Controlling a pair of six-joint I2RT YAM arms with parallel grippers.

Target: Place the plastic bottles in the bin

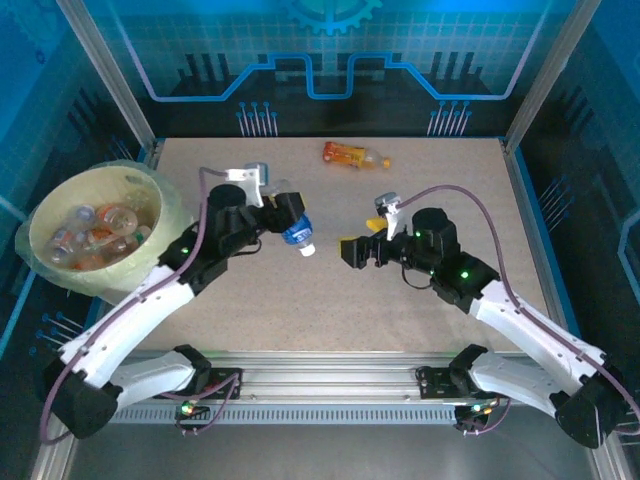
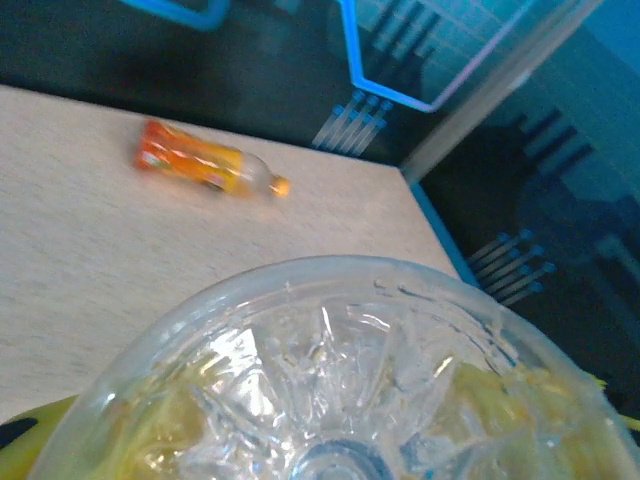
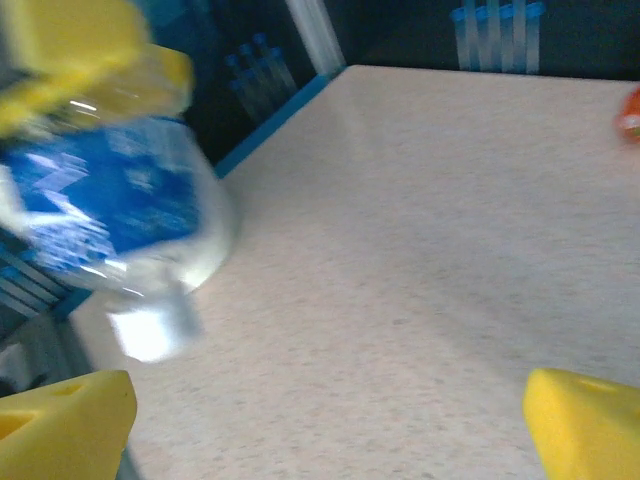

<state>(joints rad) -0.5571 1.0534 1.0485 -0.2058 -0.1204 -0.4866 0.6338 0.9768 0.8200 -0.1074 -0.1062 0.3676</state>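
Your left gripper (image 1: pixel 292 225) is pinched on the blue-labelled bottle (image 1: pixel 297 236), which looks lifted clear of the table (image 1: pixel 330 310) near its middle. The left wrist view looks straight onto the bottle's clear ribbed base. In the top view the bottle's long axis runs from eleven to five o'clock, with the white cap toward five.

The bin (image 1: pixel 65 195) lies at nine o'clock from that gripper, off the table's left edge, with several bottles (image 1: pixel 95 235) inside. Your left arm is the nearer one, so I judge the carry is a swing toward nine o'clock.

Your right gripper (image 1: pixel 352 250), near the cap at three o'clock, has its jaws spread wide and empty. An orange bottle (image 1: pixel 355 155) lies at twelve o'clock near the far edge, with its neck pointing to three.
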